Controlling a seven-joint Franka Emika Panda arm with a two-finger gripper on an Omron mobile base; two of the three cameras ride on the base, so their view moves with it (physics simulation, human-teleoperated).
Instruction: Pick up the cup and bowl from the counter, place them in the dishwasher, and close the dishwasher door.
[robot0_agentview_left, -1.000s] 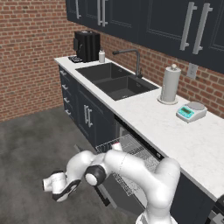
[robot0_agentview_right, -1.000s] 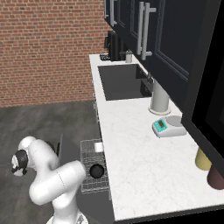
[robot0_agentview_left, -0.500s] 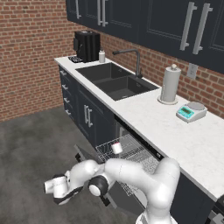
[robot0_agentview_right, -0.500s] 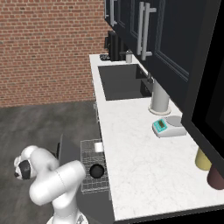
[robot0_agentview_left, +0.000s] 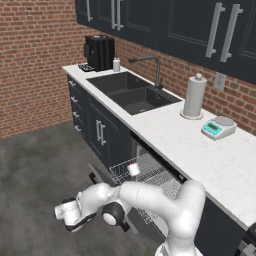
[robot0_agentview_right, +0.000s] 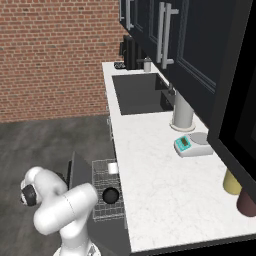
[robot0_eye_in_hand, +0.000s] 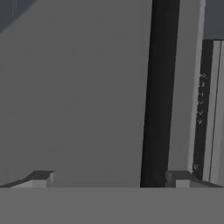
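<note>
The dishwasher's wire rack (robot0_agentview_left: 150, 176) is pulled out under the counter (robot0_agentview_left: 200, 145). In it, the white-grey cup (robot0_agentview_left: 133, 169) sits at the sink end and the black bowl (robot0_agentview_right: 110, 195) lies nearer the base. The dark dishwasher door (robot0_agentview_right: 80, 172) leans out from the unit, partly raised. My gripper (robot0_eye_in_hand: 109, 177) hangs low near the floor on the outer side of the door (robot0_agentview_left: 72, 217). It is open and holds nothing, with its fingertips (robot0_eye_in_hand: 41, 177) wide apart and facing a flat grey surface with a dark vertical band.
A sink (robot0_agentview_left: 132, 92), a paper towel roll (robot0_agentview_left: 194, 96) and a small scale (robot0_agentview_left: 218, 127) are on the counter. A coffee machine (robot0_agentview_left: 100, 52) stands at the far end. A yellow tumbler (robot0_agentview_right: 231, 182) and a maroon tumbler (robot0_agentview_right: 246, 202) stand at the near end. Grey floor lies to the left.
The arm's elbow has sunk a little lower. The hand stays low beside the door, with its jaws still wide open.
</note>
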